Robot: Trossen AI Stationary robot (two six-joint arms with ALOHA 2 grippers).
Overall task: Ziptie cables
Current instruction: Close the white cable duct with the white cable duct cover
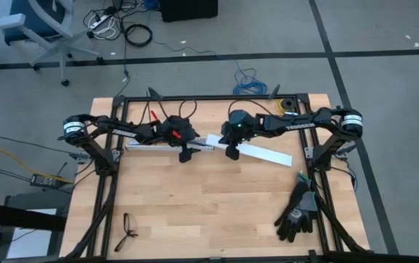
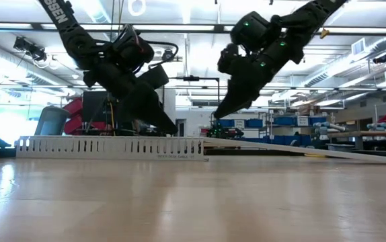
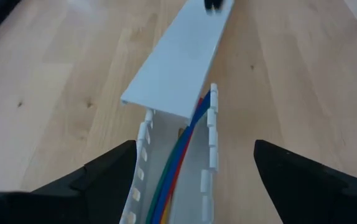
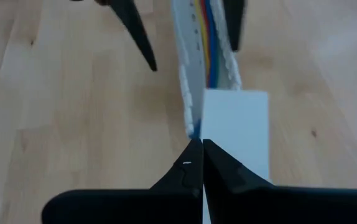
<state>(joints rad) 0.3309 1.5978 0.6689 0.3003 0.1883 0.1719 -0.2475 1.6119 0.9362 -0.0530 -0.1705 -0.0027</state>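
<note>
The left gripper (image 3: 194, 180) stands spread wide, one finger on each side of the white slotted plastic duct (image 3: 211, 134), holding nothing. The thin green, red and blue cables (image 3: 178, 158) lie inside that duct, running straight ahead between the fingers along its long axis. The right gripper (image 4: 202, 155), clenched shut, has its tips above the flat white cover strip (image 4: 237, 124) at the duct's far end. The left gripper is nearer the cables. No ziptie shows.
</note>
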